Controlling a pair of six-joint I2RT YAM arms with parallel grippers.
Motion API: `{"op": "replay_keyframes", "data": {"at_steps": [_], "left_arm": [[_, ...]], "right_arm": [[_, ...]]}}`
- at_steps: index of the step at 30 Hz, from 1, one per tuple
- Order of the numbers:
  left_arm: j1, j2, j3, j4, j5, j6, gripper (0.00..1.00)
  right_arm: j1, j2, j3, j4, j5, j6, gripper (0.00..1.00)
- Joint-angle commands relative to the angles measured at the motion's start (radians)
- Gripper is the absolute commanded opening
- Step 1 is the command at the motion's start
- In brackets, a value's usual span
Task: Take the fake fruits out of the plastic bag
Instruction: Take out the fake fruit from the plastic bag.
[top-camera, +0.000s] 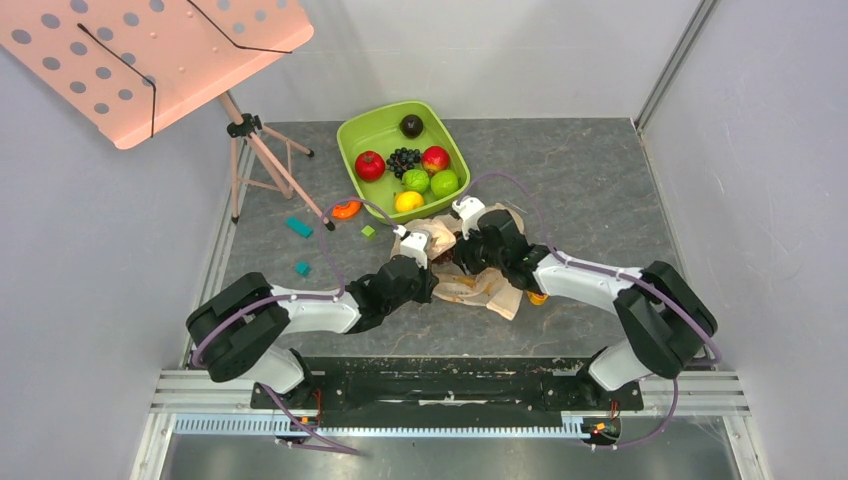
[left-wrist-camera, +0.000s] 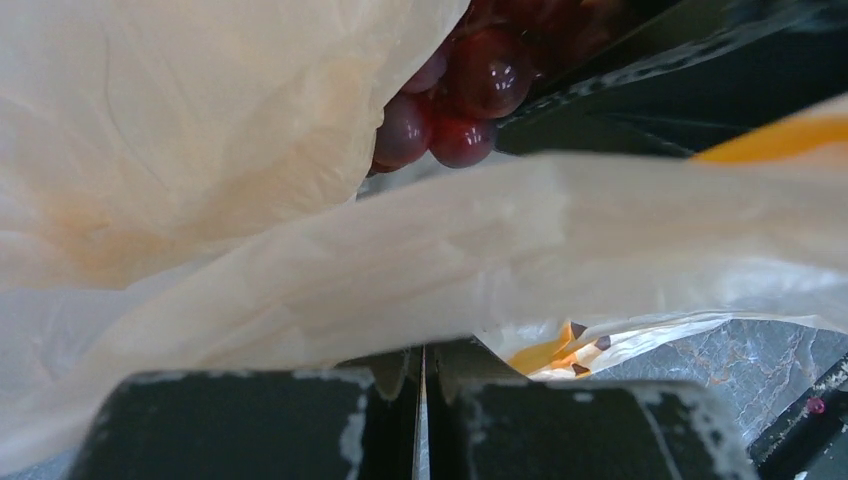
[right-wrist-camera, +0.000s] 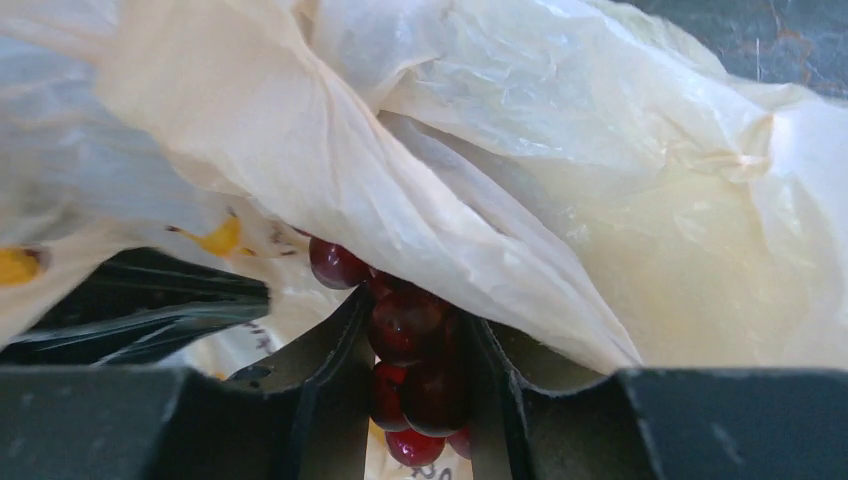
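The plastic bag (top-camera: 497, 292) lies crumpled in the middle of the desk (top-camera: 580, 180), just in front of the green tub (top-camera: 352, 135), and both arms meet over it. The right fingers (right-wrist-camera: 320, 380) reach into the bag's mouth and are clamped on the dark red-purple grape bunch (right-wrist-camera: 415, 345). The berries sit in the gap between the two fingers and touch both inner faces, and a few more berries show just beyond the tips. Crinkled bag film drapes over the bunch from above and to the right, so the grapes are mostly inside the bag.

The left fingers (left-wrist-camera: 300, 420) are pressed almost together, with only a thin slit between them. A fold of the bag's film runs across their tips and appears pinched there. From the left wrist view, the same grapes (left-wrist-camera: 460, 100) show past that fold, at the open edge of the bag, apart from the left fingers and beside one dark finger of the right arm.
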Motion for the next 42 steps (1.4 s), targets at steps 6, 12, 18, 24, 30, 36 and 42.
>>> {"op": "replay_keyframes", "data": {"at_steps": [6,12,18,24,30,36,42], "left_arm": [[-0.005,0.020,0.023,0.050,0.004,-0.022,0.02],[-0.005,0.031,0.023,0.042,-0.007,-0.030,0.02],[-0.004,0.032,0.025,0.028,-0.022,-0.035,0.02],[-0.005,0.023,0.026,0.013,-0.035,-0.032,0.02],[-0.005,0.016,0.021,0.006,-0.037,-0.027,0.02],[-0.004,-0.008,0.027,-0.016,-0.048,-0.027,0.02],[-0.004,-0.005,0.043,-0.019,-0.041,-0.024,0.02]], "right_arm": [[0.004,-0.130,0.033,-0.021,-0.125,0.104,0.29],[0.004,-0.258,-0.048,-0.087,-0.119,0.131,0.28],[0.004,-0.388,-0.154,-0.187,-0.049,0.147,0.29],[0.005,-0.451,-0.250,-0.263,0.033,0.192,0.29],[0.004,-0.451,-0.277,-0.320,0.122,0.212,0.31],[0.004,-0.431,-0.255,-0.389,0.197,0.202,0.52],[0.004,-0.534,-0.221,-0.358,0.076,0.141,0.70]]}}
